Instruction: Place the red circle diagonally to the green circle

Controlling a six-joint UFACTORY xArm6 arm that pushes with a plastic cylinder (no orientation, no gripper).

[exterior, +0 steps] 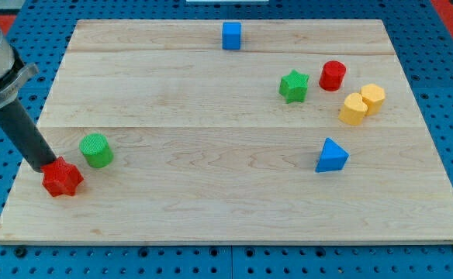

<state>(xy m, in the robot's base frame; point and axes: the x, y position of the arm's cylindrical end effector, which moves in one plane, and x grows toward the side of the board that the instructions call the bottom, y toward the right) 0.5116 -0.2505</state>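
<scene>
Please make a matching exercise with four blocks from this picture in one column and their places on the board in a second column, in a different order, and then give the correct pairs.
Blocks:
1. blue cube
2. green circle
3. blue triangle
4. red star

Places:
A. touching my tip, near the view's bottom left corner
B. at the view's top edge, near the middle
C. right of centre, below the two yellow blocks
D. just up and right of the red star

Pairs: 1-B, 2-D, 3-C, 4-A
</scene>
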